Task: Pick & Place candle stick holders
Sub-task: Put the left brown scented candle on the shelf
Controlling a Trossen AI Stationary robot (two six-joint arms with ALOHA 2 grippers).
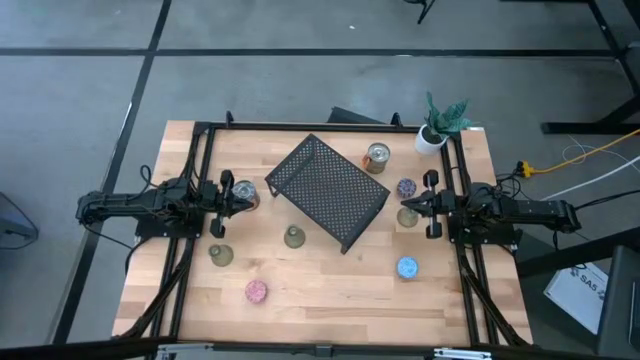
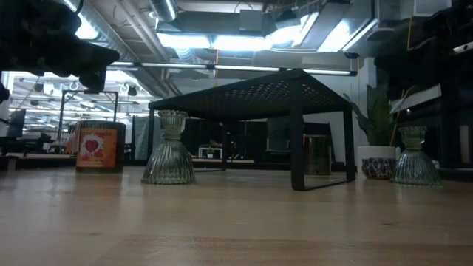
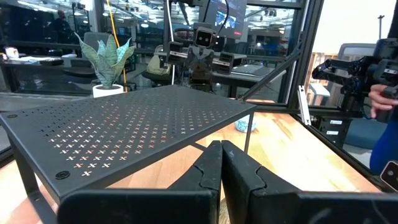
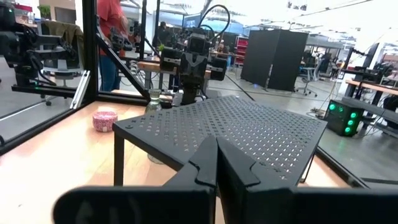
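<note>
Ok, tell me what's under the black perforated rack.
In the low view, only bare wood shows beneath the rack. From above, its top hides that patch; the nearest olive holder stands outside.

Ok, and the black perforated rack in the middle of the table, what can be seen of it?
The black rack looks like thin dark metal: a flat rectangular top punched with rows of small holes, on slim frame legs. It stands upright on the wooden table, near its middle, turned at an angle to the table's edges. Nothing lies on its top. An olive-green holder stands close beside one edge, apart from it. Neither gripper touches it.
</note>
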